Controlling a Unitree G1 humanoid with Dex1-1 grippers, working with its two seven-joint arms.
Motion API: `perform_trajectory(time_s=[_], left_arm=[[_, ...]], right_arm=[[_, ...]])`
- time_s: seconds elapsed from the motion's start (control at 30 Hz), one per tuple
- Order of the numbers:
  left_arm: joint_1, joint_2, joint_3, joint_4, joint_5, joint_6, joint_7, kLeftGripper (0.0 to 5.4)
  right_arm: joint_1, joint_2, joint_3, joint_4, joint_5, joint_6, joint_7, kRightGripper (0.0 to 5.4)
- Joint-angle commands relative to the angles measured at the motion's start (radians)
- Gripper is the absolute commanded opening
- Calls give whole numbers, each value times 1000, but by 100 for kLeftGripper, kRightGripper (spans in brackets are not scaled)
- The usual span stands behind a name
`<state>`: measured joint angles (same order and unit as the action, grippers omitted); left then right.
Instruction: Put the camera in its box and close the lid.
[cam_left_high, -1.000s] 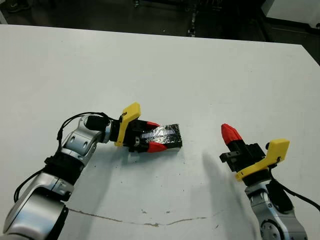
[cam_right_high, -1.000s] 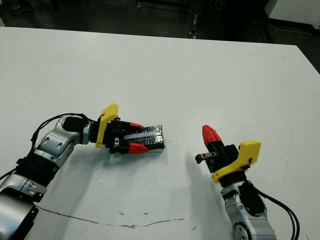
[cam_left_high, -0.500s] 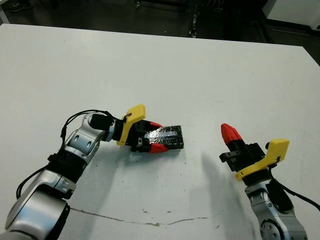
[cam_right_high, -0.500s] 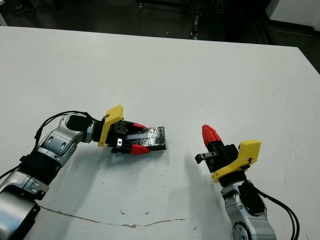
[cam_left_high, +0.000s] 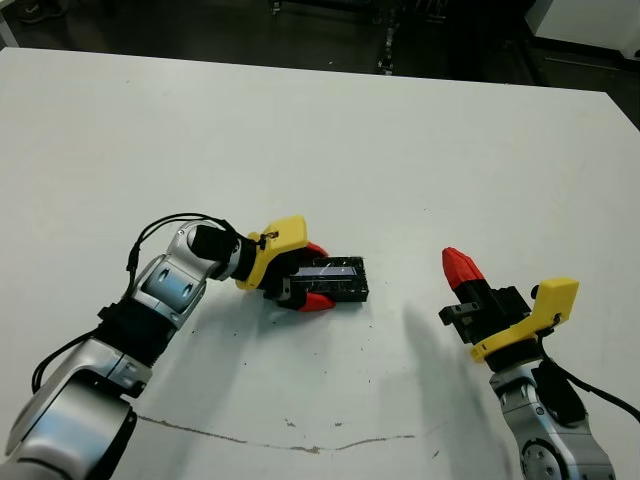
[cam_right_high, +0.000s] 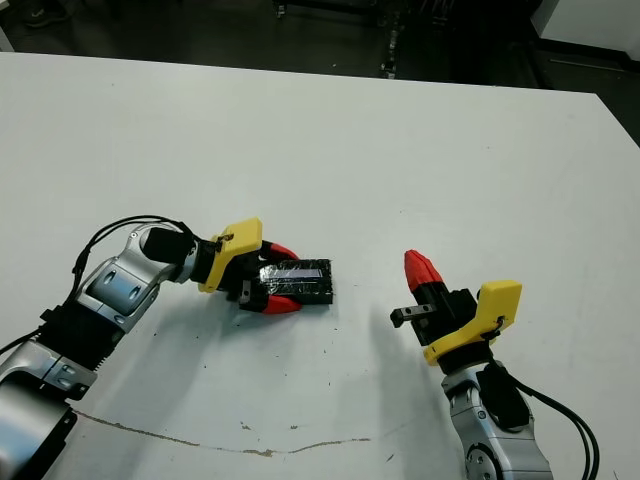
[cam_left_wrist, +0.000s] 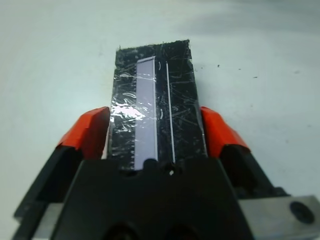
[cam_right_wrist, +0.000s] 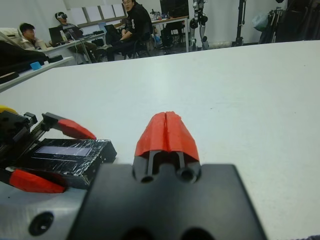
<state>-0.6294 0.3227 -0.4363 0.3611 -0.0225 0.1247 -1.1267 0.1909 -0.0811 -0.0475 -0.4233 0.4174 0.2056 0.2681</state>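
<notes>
Left gripper (cam_left_wrist: 154, 131), opening, has the crinkly, glossy black lid (cam_left_wrist: 154, 114) between its red fingers, rolled flatter over it than a second ago. Right gripper (cam_right_wrist: 166, 131), pressed closed, holds nothing.

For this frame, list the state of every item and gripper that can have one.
lid: seated flat on the box, closed, between the left gripper's fingers.
box: hidden under the lid.
camera: not visible.
left gripper: fingers astride the lid's long sides.
right gripper: shut, empty, raised off the table.
</notes>
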Motion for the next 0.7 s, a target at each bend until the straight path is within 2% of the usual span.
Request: perform_trajectory(time_s=[0.03, 0.17, 0.3, 0.5, 0.7], left_arm=[[42, -19, -79, 33, 77, 36, 20, 497], [53, -7, -71, 29, 64, 37, 20, 539], [69, 11, -61, 19, 51, 22, 16, 539], [90, 50, -38, 19, 26, 5, -7, 539], [144, 151, 16, -51, -10, 0, -35, 539]], right_arm=[[6, -11, -9, -2, 6, 14, -3, 0], [8, -11, -8, -2, 3, 9, -3, 0], [8, -10, -8, 4, 0, -3, 3, 0], [12, -8, -4, -6, -4, 16, -13, 0], [9, -10, -9, 0, 10, 14, -5, 0]])
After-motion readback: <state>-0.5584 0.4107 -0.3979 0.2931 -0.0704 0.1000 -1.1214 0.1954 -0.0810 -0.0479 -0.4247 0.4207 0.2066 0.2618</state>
